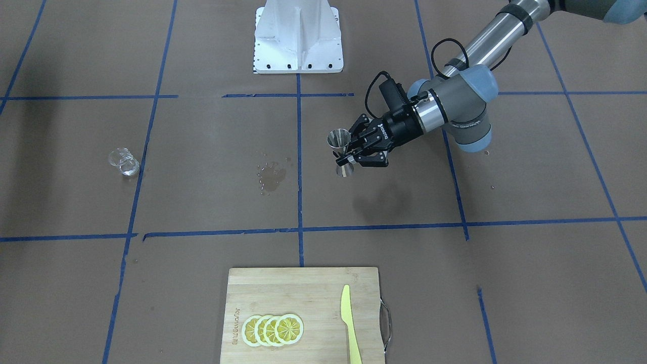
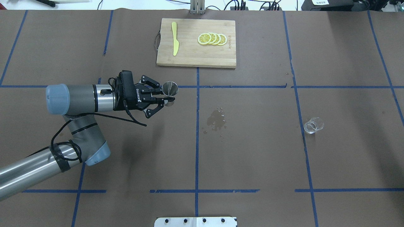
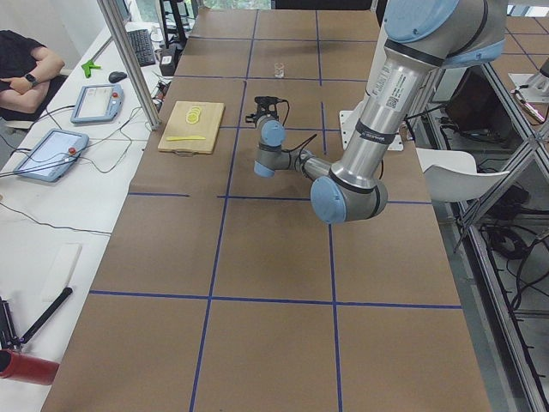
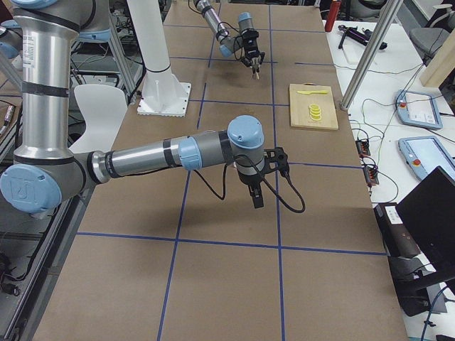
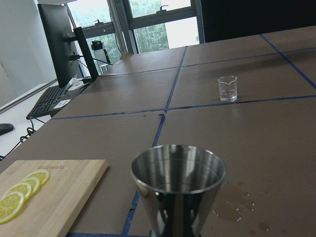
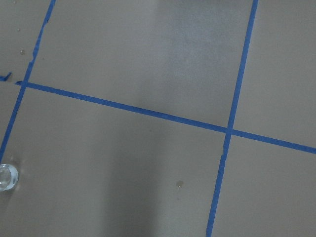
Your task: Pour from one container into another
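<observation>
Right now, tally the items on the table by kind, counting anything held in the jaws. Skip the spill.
Steel jigger: 1
Glass measuring cup: 1
Wooden cutting board: 1
Lemon slices: 4
Yellow knife: 1
Total: 8
</observation>
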Robot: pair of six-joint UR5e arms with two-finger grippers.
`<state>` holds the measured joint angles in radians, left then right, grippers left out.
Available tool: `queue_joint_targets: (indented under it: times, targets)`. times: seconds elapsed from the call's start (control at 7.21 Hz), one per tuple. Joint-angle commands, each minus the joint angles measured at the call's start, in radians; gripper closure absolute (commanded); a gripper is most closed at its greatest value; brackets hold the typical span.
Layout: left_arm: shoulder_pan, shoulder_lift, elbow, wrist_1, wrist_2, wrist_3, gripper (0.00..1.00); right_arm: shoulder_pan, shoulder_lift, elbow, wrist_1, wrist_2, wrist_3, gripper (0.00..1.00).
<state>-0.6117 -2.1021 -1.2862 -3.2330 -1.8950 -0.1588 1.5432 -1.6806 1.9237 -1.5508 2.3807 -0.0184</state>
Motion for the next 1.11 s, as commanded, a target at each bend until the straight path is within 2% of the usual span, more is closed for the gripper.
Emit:
queue_joint_targets:
  times: [0.0,0.28,0.42,0.55,0.69,0.83,0.97]
  targets:
    - [0.056,-0.048,0.001,0.022,0.007,-0.075,1.00,0.000,-0.001,0.000,0.000,0.000,0.000,0.00]
    - [0.116,-0.096,-0.011,0.097,0.078,-0.080,1.00,0.000,-0.001,0.000,0.000,0.000,0.000,0.00]
    - [0.130,-0.102,-0.012,0.105,0.089,-0.083,1.00,0.002,-0.001,0.004,0.000,0.000,0.002,0.00]
    - [0.142,-0.104,-0.013,0.105,0.144,-0.088,1.00,0.002,-0.001,0.011,0.000,0.000,0.014,0.00]
    - [0.153,-0.102,-0.013,0.105,0.171,-0.088,1.00,0.002,0.004,0.036,0.002,-0.002,0.090,0.00]
    - [0.153,-0.099,-0.013,0.105,0.172,-0.088,1.00,0.000,0.008,0.061,0.056,-0.003,0.253,0.00]
    - [0.153,-0.096,-0.013,0.104,0.172,-0.088,1.00,-0.017,0.006,0.069,0.175,-0.003,0.391,0.00]
